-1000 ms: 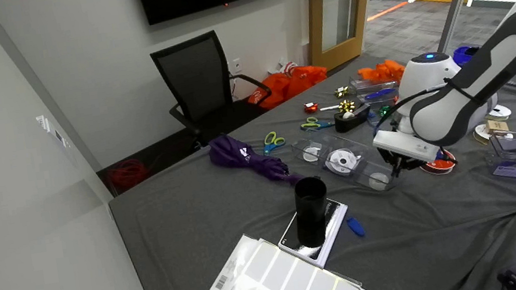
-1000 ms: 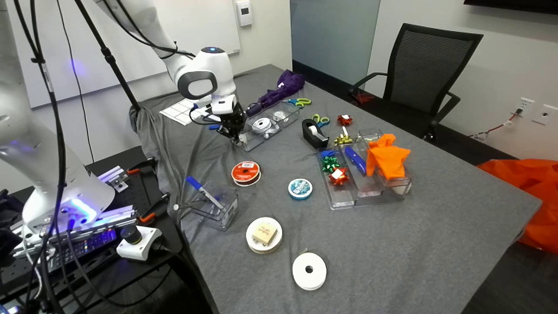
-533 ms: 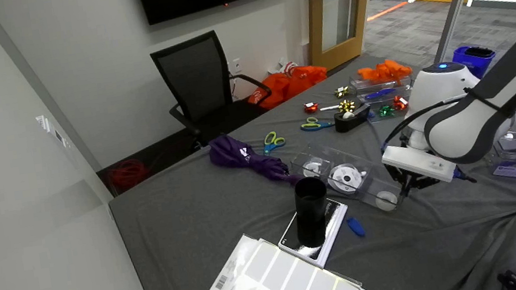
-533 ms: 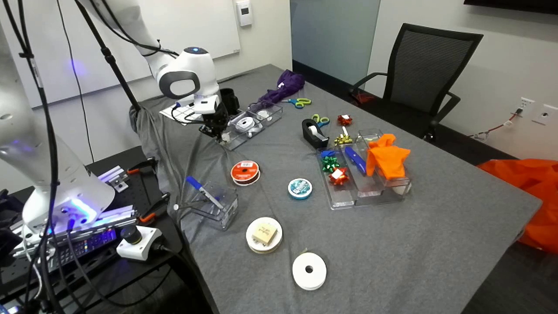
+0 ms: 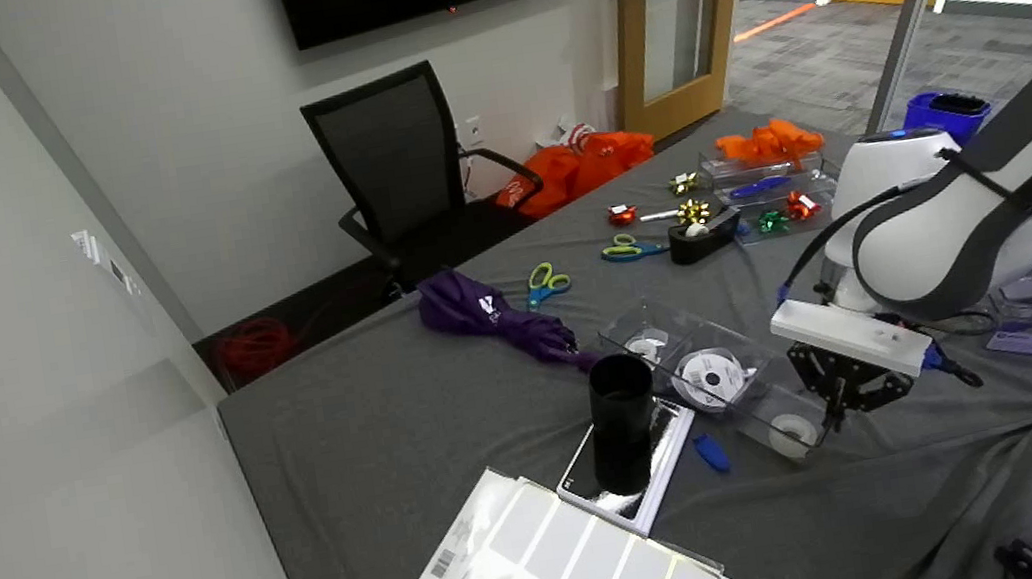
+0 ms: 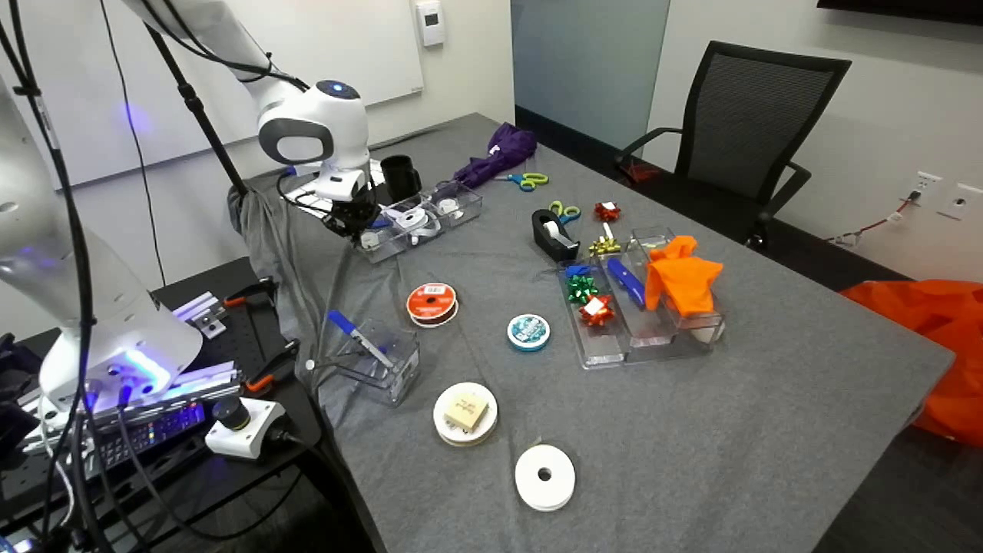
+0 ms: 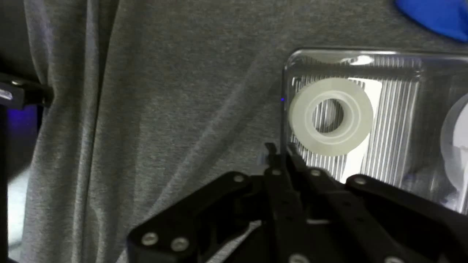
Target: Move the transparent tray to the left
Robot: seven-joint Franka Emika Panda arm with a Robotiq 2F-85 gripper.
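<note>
Wrist view: claw (image 7: 280,149) closed to a thin gap, the end wall of the clear tray (image 7: 395,120) pinched in it. Tape roll (image 7: 358,120) lies flat on the ridged floor of the end compartment, near the gripped wall. White spool (image 7: 457,146) cut off by the frame edge. Part of a blue object (image 7: 437,16) in the upper corner, apart from the tray.

In an exterior view: tray lies slantwise on the gray-clothed counter (image 5: 380,470), white rolls along its length, claw at the end nearer the arm (image 5: 953,238). Cannot tell whether the gripped end clears the cloth. Purple umbrella (image 5: 500,317), thin end near the tray's far end. Black cup (image 5: 623,426) upright on a flat box (image 5: 670,450), overlapping the tray's far corner from this angle. Blue object just beside the tray's long side.

In an exterior view: same grip, details of the claw dark and small. Tray beyond the red spool (image 6: 432,302), well apart from the bow tray (image 6: 653,353), which holds a green bow (image 6: 581,289), red bow (image 6: 597,310) and orange cloth (image 6: 683,273). Tape dispenser (image 6: 554,236) between the two.
</note>
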